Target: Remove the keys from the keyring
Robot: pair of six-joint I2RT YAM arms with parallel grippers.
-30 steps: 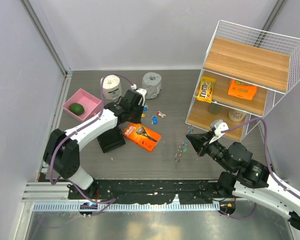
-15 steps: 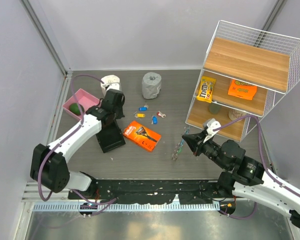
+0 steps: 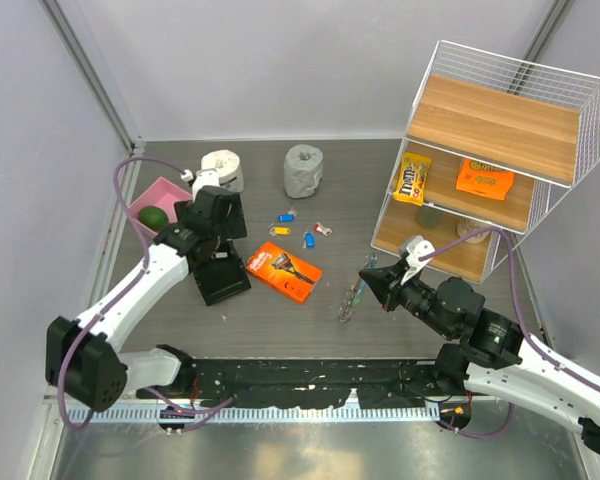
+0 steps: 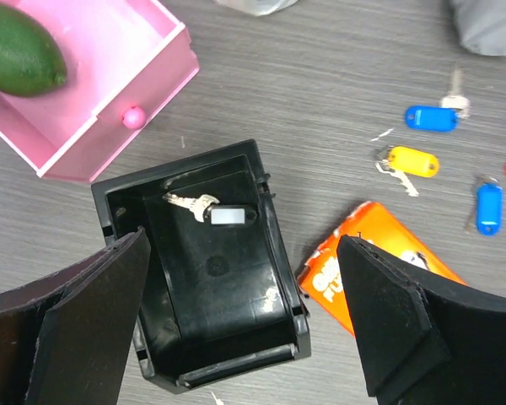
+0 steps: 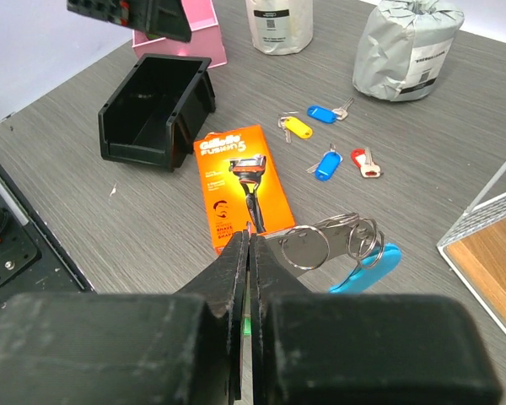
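left claw (image 4: 243, 245), jaws apart, has drawn back over the bin (image 4: 211, 287), so right claw (image 5: 249, 240), clamped on the keys (image 5: 316, 240), should probably offer them again.

Orange razor pack (image 5: 243, 181): "Gillette Fusion5"; yellow bag (image 3: 412, 178): probably "m&m's".

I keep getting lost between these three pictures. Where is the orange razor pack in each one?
Top external: the orange razor pack lies left of centre, just right of the black bin.
Left wrist: the pack is at lower right, partly hidden, right of the bin.
Right wrist: the pack is left of centre, below and right of the bin.
Shared landmark: the black bin.
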